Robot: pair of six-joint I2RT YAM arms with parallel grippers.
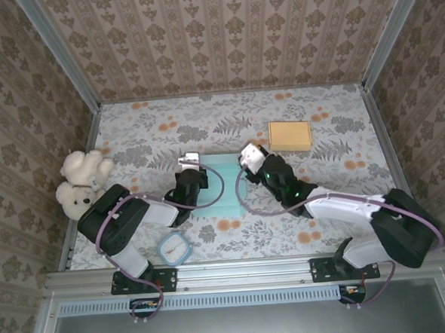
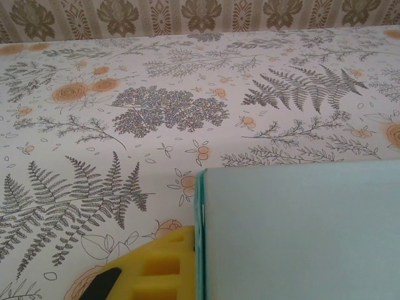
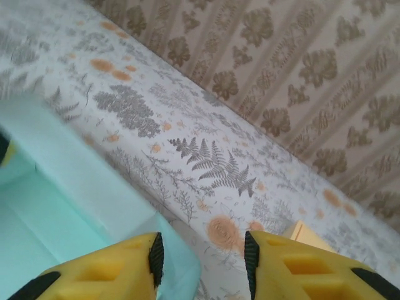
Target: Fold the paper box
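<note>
The light teal flat paper box (image 1: pixel 222 185) was laid at the middle of the floral-patterned bench (image 1: pixel 333 122). Its far left edge was clamped in the closed left end effector (image 1: pixel 190 162). The right end effector's (image 3: pixel 203 253) fingers were spread apart at the far right corner.

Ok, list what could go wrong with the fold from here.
1. The right end effector stands open at a corner of the paper box; that flap may spring flat.
2. The left end effector pinches just the thin edge, which might slip or tear if pulled.
3. The tan box lies near the open end effector; a swing could knock it.
</note>
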